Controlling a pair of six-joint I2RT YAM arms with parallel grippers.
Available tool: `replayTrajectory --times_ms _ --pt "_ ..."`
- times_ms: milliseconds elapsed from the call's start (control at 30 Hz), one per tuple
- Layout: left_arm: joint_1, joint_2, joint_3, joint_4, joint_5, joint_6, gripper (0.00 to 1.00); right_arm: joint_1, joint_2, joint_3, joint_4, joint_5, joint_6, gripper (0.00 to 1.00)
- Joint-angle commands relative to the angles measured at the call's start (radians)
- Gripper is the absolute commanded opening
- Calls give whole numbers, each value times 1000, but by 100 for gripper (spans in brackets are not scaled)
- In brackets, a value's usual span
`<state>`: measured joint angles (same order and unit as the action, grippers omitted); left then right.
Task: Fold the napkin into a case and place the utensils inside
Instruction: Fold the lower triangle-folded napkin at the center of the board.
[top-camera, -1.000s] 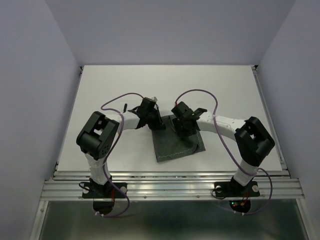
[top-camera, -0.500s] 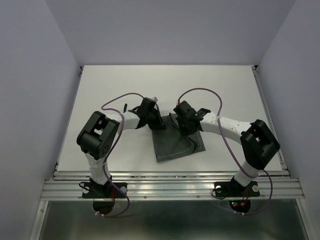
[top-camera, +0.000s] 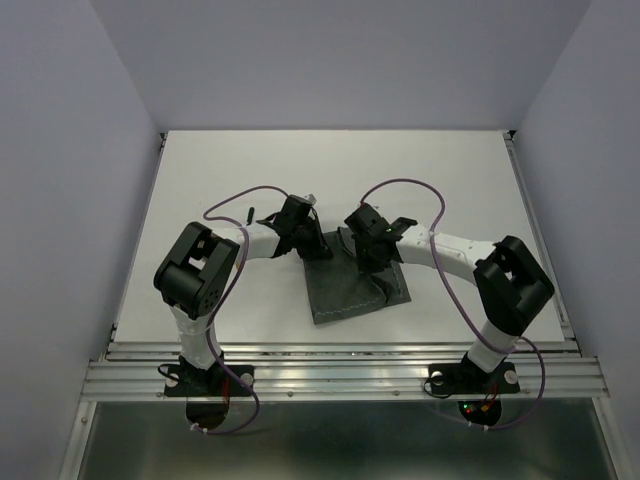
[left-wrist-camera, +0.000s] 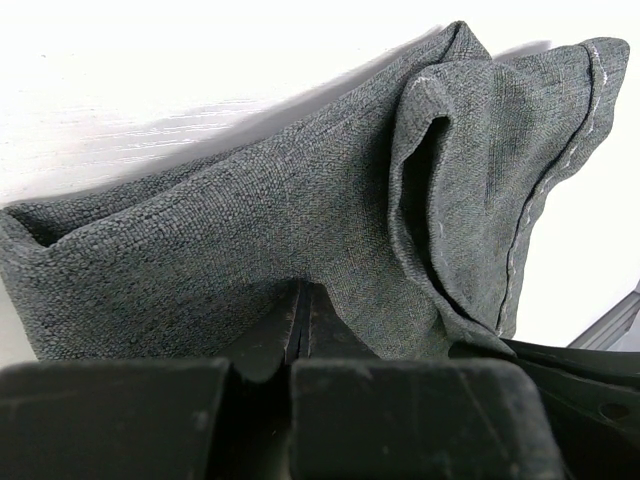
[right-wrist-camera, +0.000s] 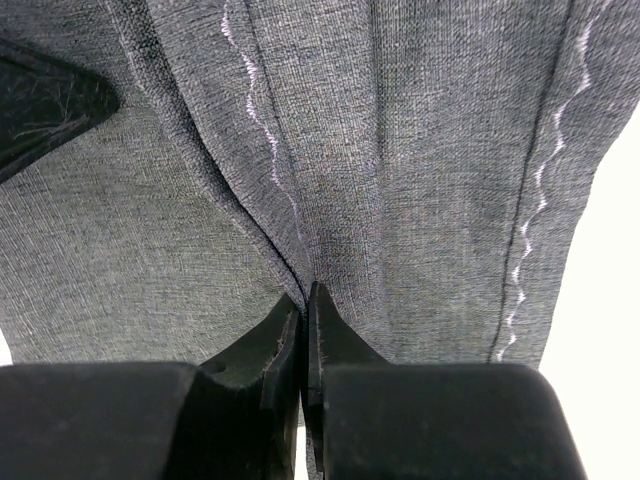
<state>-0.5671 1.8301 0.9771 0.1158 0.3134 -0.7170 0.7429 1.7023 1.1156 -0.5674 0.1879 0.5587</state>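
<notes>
The dark grey-green napkin (top-camera: 345, 295) lies partly folded on the white table between the two arms. Its far edge is bunched and raised. My left gripper (top-camera: 312, 245) is at its far left corner, shut on the cloth. In the left wrist view the napkin (left-wrist-camera: 300, 200) lies spread on the table under the closed left gripper (left-wrist-camera: 302, 300), with a rolled flap at the right. My right gripper (top-camera: 375, 262) is over the napkin's far right part. In the right wrist view the right gripper (right-wrist-camera: 308, 300) pinches a ridge of the napkin (right-wrist-camera: 420, 150) beside wavy light stitching. The utensils are out of view.
The white table (top-camera: 450, 180) stretches beyond the arms to the back wall. A metal rail (top-camera: 340, 375) runs along the near edge. A small dark item (top-camera: 250, 213) lies left of the left wrist. Purple cables loop over both arms.
My right gripper has closed on a fold of the napkin, and its arm shifted slightly. The left gripper has kept its hold and place.
</notes>
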Motion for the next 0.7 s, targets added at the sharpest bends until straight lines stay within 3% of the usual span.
replayTrajectory --times_ms 0,667 --pt "3 0 26 10 13 21 0 18 11 49 43 18 69 1" --pt "3 -20 8 28 41 19 0 49 106 73 35 74 210 1"
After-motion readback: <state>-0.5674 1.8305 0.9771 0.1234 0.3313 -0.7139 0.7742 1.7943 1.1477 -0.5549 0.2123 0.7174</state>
